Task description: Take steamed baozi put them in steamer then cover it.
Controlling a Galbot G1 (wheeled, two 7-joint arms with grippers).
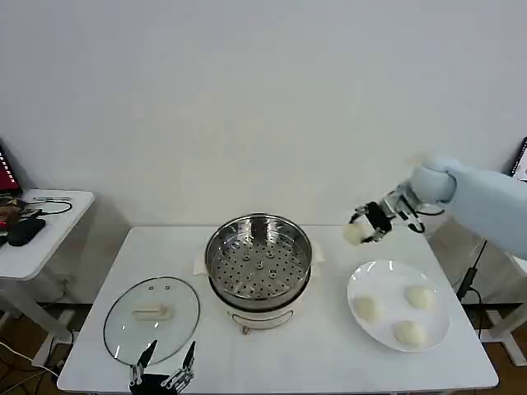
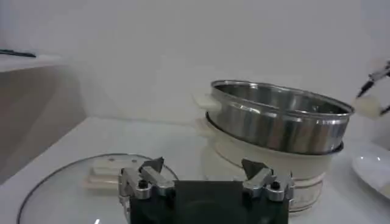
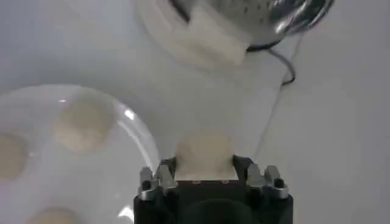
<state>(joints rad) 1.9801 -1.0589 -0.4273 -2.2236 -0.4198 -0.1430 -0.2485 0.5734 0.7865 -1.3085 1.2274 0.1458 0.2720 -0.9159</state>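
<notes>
The right claw (image 1: pixel 363 228) is clenched on one small, round off-white steamed baozi (image 1: pixel 353 234), held in the air to the right of the round shiny stainless-steel steamer (image 1: pixel 258 262) and above the far edge of the flat white plate (image 1: pixel 436 329), where three more buns (image 1: pixel 409 314) lie. The left claw (image 1: pixel 167 364) hangs with its fingers spread and nothing between them, at the near edge of the white desk (image 1: pixel 329 354) left of the steamer, just beside the round clear glass cover (image 1: pixel 123 321) that lies flat on the desk.
</notes>
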